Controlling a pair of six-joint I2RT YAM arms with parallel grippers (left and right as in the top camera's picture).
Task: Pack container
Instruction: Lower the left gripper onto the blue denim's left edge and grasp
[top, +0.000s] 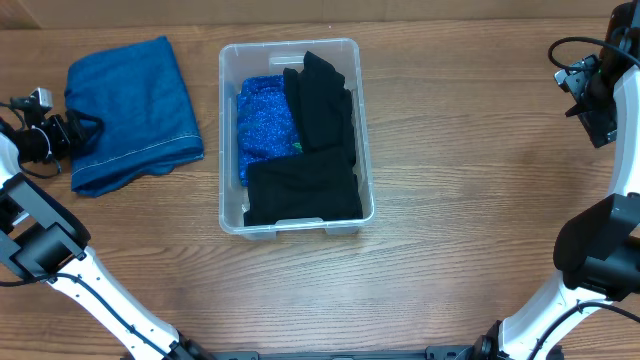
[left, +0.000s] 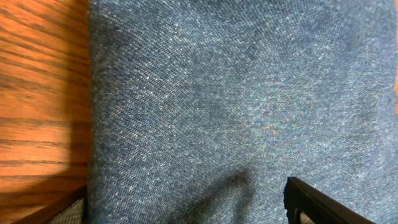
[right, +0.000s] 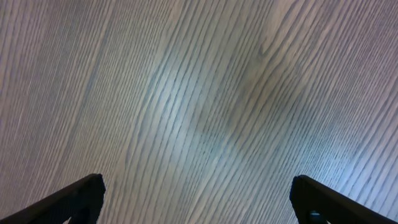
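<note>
The clear container (top: 290, 45) stands mid-table and holds a sparkly blue cloth (top: 262, 118) and black garments (top: 318, 150). A folded blue denim cloth (top: 135, 105) lies on the table to its left and fills the left wrist view (left: 236, 93). My left gripper (top: 88, 128) is at the cloth's left edge; in its wrist view (left: 186, 202) the fingers are open, just above the denim. My right gripper (top: 598, 120) is far to the right; its wrist view (right: 199, 190) shows it open and empty over bare wood.
The wooden table (top: 470, 230) shows bare wood to the right of and in front of the container. Cables run along both arms at the table's left and right edges.
</note>
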